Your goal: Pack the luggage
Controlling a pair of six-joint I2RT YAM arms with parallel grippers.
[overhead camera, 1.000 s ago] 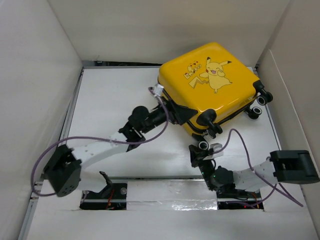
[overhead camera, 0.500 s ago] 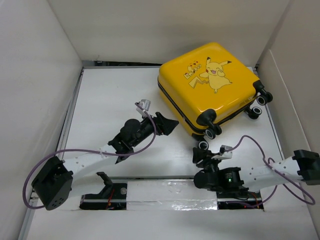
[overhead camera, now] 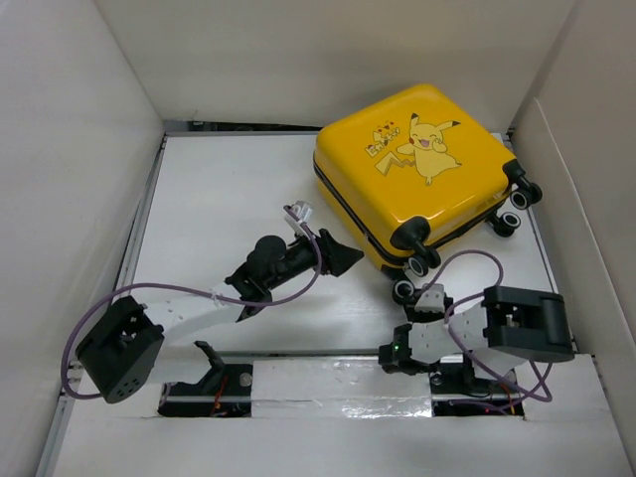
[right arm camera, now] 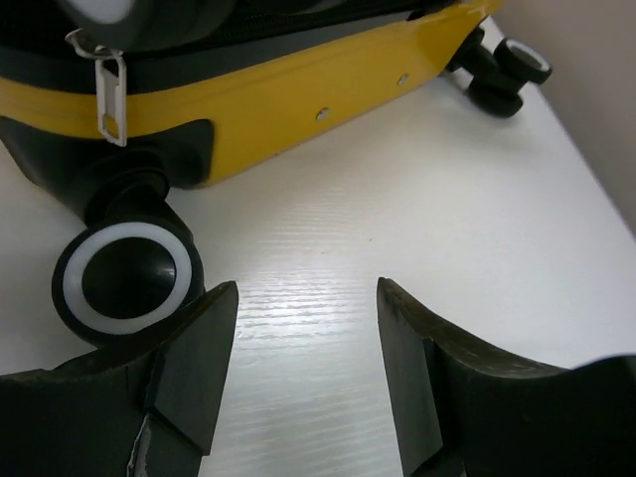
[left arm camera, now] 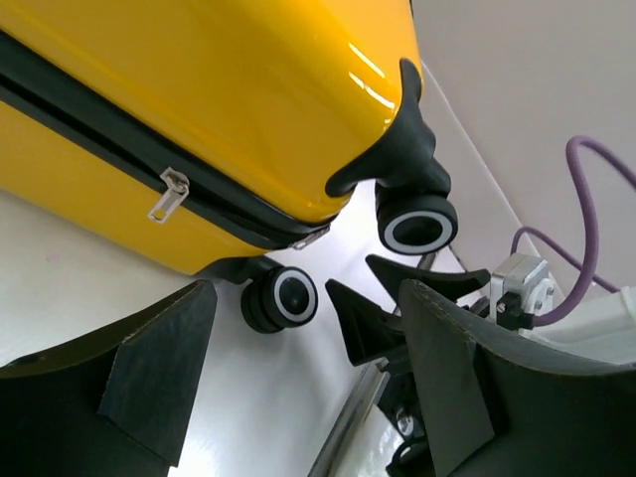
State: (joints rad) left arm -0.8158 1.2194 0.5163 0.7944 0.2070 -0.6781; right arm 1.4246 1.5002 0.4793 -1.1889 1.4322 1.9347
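Luggage [overhead camera: 417,164], a small bright-yellow hard-shell case, lies flat and zipped shut at the far right of the white desk [overhead camera: 219,199]. Its cartoon face points up and its black wheels point to the right and the near side.

The left end effector [left arm camera: 303,293] sits just left of the case's near corner and is aimed at it. Its dark fingers are spread wide with nothing between them, and they touch nothing. Its wrist view shows the black zipper band [left arm camera: 119,149], a silver zipper pull [left arm camera: 167,194] and two wheels beyond the gap.

The right end effector [right arm camera: 306,298] is low over the desk at the near corner of the case. Its fingers are parted about as wide and hold nothing, with only bare desk between them. A white-rimmed wheel [right arm camera: 124,278] sits just beside one finger; whether they touch cannot be told.

Purple cables [overhead camera: 94,318] loop along both arms. Plain pale walls [overhead camera: 79,149] close in the desk on the left, far and right sides.
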